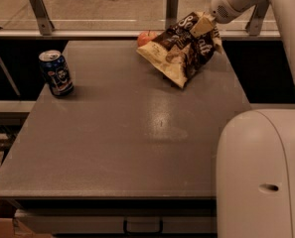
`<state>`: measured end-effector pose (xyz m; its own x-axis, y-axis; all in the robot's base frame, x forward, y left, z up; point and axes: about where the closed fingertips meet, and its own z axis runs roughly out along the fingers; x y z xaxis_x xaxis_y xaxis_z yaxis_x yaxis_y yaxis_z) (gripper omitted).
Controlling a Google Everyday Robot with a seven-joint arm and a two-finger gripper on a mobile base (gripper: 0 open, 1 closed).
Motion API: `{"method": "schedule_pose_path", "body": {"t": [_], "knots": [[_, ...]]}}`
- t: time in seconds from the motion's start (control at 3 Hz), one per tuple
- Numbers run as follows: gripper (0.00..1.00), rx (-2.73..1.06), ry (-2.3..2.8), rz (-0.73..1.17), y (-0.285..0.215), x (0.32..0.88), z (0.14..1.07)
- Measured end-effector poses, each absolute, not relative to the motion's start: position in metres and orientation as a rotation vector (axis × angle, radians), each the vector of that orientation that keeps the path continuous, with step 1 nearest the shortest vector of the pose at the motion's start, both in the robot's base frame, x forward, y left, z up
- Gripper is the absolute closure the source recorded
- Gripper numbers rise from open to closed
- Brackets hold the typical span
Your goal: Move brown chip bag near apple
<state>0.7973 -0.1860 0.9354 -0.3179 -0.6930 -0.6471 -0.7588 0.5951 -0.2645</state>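
The brown chip bag [179, 51] hangs tilted over the far right part of the table, its cream-yellow lower corner close to the tabletop. My gripper [202, 26] is opening at the bag's upper right edge to let it go. The apple [146, 36] sits at the table's far edge, mostly hidden behind the bag's left end; only its red top shows.
A blue drink can [56, 73] stands upright at the table's left side. The grey table [132, 133] has a rail with metal posts [39, 4] behind its far edge. My white base [263, 177] fills the lower right corner.
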Motion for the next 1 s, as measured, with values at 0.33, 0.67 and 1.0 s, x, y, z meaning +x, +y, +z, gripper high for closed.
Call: {"method": "schedule_pose_path", "body": {"t": [0.33,0.67,1.0], "knots": [[0.35,-1.132,2.097,0.102,-0.1810,0.8056,0.9297],[0.13,-1.120,2.113,0.087,-0.1812,0.8103,0.9266],[0.00,-1.104,2.128,0.068,-0.1863,0.8131,0.9250]]}}
